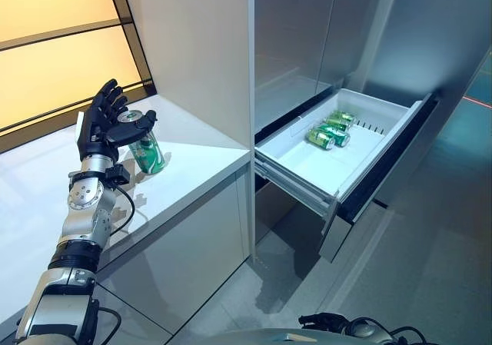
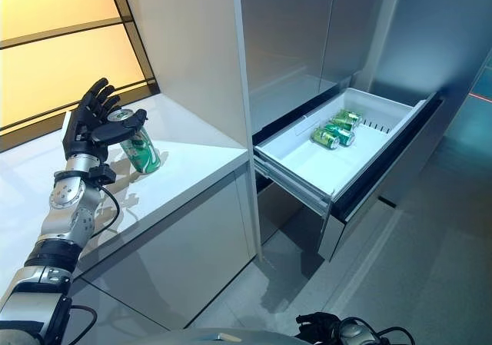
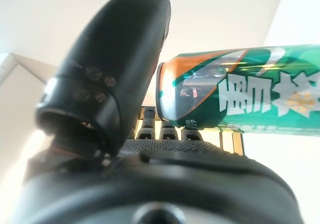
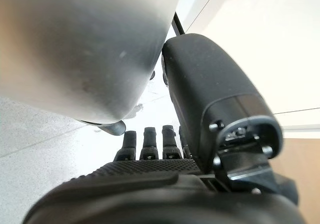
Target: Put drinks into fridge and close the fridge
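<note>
A: Where does the green can (image 1: 146,150) stand?
B: Upright on the white bench (image 1: 192,164), at about nine o'clock in the head views, its silver top beside the left hand (image 1: 104,126).

A: State of the left hand?
B: Spread wide. The fingers (image 1: 108,99) stand straight beside the can at ten o'clock of it; the thumb (image 3: 117,69) reaches across the can's top rim. The can is not enclosed.

A: And the fridge?
B: Its drawer (image 1: 380,141) is pulled out at two o'clock, well apart from the bench can. Three green cans (image 1: 330,130) lie on their sides inside, near the far end, just beside each other.

A: The right hand?
B: The right hand (image 4: 165,179) shows in its own wrist view and at the bottom of both head views, fingers straight, thumb raised, holding nothing.
</note>
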You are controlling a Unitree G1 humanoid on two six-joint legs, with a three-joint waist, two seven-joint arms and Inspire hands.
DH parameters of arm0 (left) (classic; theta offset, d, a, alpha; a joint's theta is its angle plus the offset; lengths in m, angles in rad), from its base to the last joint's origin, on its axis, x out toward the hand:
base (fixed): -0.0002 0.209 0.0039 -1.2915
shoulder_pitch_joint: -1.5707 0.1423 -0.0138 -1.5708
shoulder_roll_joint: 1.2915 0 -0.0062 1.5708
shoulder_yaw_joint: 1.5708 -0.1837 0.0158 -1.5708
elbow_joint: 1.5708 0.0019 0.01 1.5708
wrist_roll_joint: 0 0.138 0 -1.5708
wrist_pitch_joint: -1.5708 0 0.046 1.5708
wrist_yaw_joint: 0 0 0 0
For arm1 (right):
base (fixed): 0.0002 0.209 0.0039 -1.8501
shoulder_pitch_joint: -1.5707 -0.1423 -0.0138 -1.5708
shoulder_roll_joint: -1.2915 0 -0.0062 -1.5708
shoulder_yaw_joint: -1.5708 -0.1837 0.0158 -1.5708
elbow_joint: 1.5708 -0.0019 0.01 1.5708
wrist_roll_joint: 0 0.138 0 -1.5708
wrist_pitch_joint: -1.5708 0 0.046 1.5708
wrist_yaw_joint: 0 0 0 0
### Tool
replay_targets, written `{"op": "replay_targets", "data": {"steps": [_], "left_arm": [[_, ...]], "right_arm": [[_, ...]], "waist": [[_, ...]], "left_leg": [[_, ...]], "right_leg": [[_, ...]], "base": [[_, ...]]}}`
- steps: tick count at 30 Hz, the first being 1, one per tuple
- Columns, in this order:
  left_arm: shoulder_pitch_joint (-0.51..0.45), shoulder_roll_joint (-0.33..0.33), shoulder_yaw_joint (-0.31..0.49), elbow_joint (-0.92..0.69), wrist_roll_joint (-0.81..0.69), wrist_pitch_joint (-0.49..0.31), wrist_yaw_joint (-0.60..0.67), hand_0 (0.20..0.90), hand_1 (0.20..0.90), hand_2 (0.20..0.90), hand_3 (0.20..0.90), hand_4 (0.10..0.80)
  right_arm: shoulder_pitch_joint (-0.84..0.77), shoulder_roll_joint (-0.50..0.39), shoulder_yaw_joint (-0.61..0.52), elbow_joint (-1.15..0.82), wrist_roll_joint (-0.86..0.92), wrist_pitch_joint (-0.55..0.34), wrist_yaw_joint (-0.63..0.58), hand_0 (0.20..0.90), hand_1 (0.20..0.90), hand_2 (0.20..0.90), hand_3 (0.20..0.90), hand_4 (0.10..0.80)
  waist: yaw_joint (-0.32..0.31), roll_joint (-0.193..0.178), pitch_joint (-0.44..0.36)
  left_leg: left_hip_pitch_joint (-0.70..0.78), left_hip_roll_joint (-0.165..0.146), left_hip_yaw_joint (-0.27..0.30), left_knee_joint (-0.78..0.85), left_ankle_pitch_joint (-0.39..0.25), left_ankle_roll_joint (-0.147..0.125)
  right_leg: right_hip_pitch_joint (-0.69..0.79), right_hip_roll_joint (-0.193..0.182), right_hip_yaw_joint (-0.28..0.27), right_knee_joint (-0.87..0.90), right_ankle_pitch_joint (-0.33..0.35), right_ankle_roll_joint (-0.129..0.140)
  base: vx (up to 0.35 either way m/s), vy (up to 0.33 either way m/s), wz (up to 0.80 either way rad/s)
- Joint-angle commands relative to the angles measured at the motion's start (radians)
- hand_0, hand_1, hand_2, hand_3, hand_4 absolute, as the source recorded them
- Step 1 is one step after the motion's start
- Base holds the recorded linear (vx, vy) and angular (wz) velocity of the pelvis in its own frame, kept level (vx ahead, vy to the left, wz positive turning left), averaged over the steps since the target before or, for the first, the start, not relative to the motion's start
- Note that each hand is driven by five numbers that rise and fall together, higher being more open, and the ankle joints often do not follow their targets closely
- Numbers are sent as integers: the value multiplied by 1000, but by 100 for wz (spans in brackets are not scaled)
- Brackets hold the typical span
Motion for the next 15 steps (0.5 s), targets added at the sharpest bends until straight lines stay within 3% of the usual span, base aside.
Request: {"op": "replay_targets", "data": {"steps": [1, 15], "left_arm": [[-234, 93, -5, 55, 15, -58, -7, 900, 900, 900, 900, 800], [-246, 108, -12, 78, 16, -55, -18, 900, 900, 900, 900, 800]], "right_arm": [[26, -31, 61, 59, -27, 5, 21, 900, 900, 900, 900, 800], [35, -32, 62, 42, -22, 12, 19, 900, 900, 900, 900, 800]], "waist": [[-13, -3, -24], [-23, -1, -22]], "left_leg": [[14, -79, 48, 7, -116, 79], [13, -79, 56, 7, -116, 82]], "right_leg": [[-51, -43, 34, 103, -30, 59], [-58, -43, 46, 107, -27, 61]], "base": [[0, 0, 0], [1, 0, 0]]}}
